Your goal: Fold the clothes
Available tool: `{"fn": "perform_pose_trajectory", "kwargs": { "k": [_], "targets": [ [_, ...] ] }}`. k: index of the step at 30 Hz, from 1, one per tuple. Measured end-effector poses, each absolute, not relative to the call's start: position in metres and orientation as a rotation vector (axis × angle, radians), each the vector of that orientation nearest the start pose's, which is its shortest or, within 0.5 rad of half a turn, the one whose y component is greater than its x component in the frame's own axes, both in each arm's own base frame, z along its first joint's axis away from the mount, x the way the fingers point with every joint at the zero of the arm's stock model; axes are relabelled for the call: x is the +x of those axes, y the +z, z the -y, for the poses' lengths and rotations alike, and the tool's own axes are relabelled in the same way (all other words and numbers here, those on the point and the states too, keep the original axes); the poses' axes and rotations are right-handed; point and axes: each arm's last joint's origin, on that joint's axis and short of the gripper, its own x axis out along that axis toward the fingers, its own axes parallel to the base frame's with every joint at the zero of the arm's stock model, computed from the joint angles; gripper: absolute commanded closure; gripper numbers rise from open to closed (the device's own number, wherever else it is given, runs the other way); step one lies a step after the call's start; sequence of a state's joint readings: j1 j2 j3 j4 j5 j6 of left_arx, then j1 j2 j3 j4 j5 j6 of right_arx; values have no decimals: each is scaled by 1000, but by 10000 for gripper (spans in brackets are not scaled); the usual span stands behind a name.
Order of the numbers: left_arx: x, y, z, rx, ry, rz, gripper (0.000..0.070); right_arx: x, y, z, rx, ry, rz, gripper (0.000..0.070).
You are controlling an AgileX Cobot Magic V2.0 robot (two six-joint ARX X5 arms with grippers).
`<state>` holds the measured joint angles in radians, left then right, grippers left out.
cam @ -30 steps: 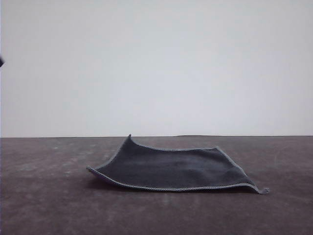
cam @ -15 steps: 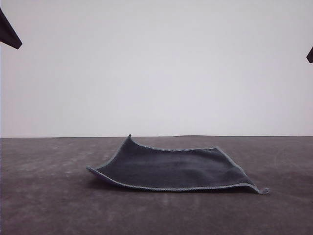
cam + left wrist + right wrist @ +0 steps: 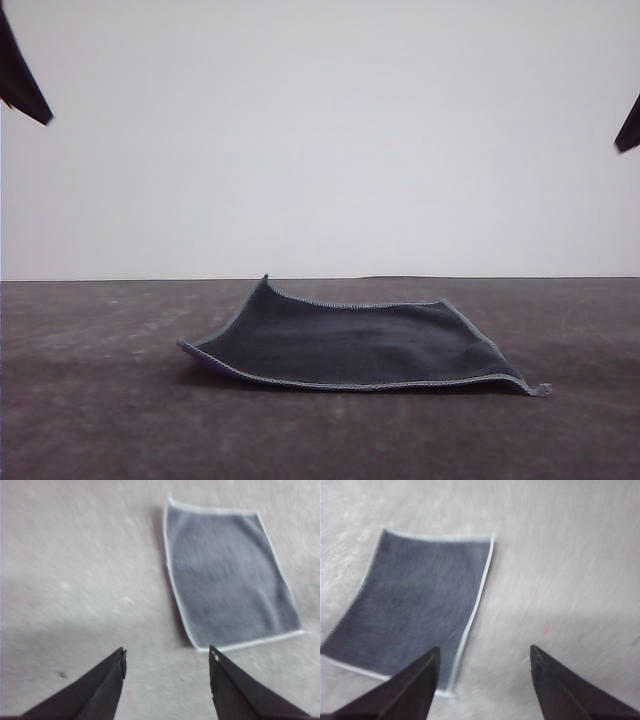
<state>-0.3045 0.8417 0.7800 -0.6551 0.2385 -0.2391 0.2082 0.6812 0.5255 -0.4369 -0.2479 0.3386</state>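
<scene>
Cloth (image 3: 350,345) lies spread out flat on the dark table (image 3: 90,420), roughly in the middle of the front view, with its charcoal grey face up and pale grey stitching along every edge. Its far left corner curls up off the surface, and the near left edge lifts slightly, showing a thin sliver of purple beneath. The near right corner ends in a small loose tail of thread.

Both arms are high above the table and well apart from the cloth. The left gripper (image 3: 167,667) has its two dark fingers spread wide with nothing between them; in its wrist view the cloth (image 3: 227,577) lies beyond the fingertips, not touching them. The right gripper (image 3: 485,667) is likewise spread wide and holding nothing, with the cloth (image 3: 415,602) beyond its fingertips. In the front view a dark tip of the left gripper (image 3: 20,85) shows at the upper left edge and a tip of the right gripper (image 3: 629,130) at the upper right edge
</scene>
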Motion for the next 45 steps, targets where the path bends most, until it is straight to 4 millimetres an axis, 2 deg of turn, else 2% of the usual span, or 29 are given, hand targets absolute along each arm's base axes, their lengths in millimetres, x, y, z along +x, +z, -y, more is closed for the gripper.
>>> {"fn": "perform_pose_trajectory", "kwargs": {
  "k": [6, 19, 25, 28, 37, 45],
  "targets": [
    [189, 275, 68, -226, -454, -913, 387, 170, 218, -41, 456, 386, -810, 338],
    [267, 217, 96, -280, -545, -1050, 386, 246, 177, -53, 573, 485, -932, 337],
    [303, 201, 108, -278, -548, -1065, 385, 283, 162, -59, 592, 492, -1006, 315],
    [322, 196, 114, -288, -573, -1083, 385, 299, 156, -62, 604, 509, -1031, 294],
    [374, 184, 133, -301, -617, -1085, 384, 339, 147, -69, 621, 548, -1042, 294],
    [405, 164, 144, -313, -643, -1105, 384, 373, 143, -75, 629, 597, -1014, 294]
  ]
}}
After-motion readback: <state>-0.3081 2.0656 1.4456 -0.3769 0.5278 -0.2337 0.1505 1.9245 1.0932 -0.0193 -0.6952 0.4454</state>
